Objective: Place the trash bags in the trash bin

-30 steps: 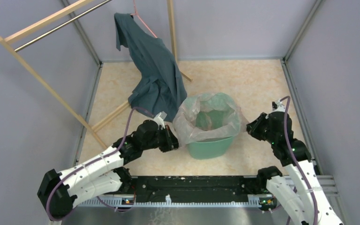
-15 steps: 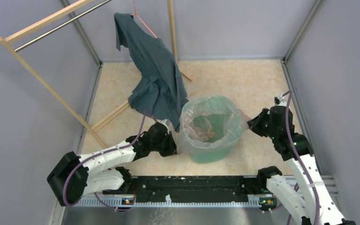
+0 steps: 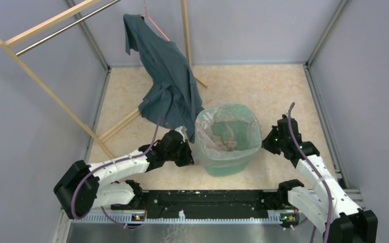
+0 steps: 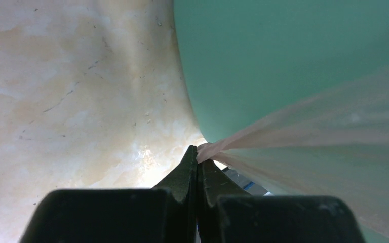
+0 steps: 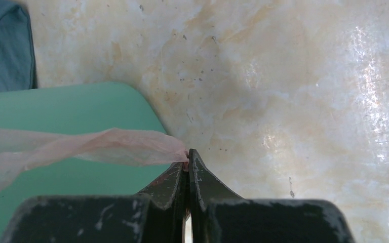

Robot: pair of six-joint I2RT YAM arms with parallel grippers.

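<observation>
The teal-green trash bin (image 3: 228, 164) stands on the floor between my arms. The pale pink translucent trash bag (image 3: 218, 139) lines it and drapes over its rim. My left gripper (image 3: 188, 154) is shut on the bag's left edge (image 4: 205, 151), low against the bin's left side (image 4: 283, 55). My right gripper (image 3: 267, 143) is shut on the bag's right edge (image 5: 131, 147), beside the bin's right wall (image 5: 55, 116). The film is stretched taut from both pinches down over the rim.
A dark blue-grey shirt (image 3: 168, 81) hangs from a wooden rack (image 3: 45, 30) at the back left, its hem just left of the bin. Grey walls enclose the marbled floor (image 3: 273, 86). The arm bases sit on the black rail (image 3: 207, 202) at the near edge.
Both grippers have moved lower and closer to the bin's sides, pulling the bag's edges down over the rim. The bag now sits tighter round the bin.
</observation>
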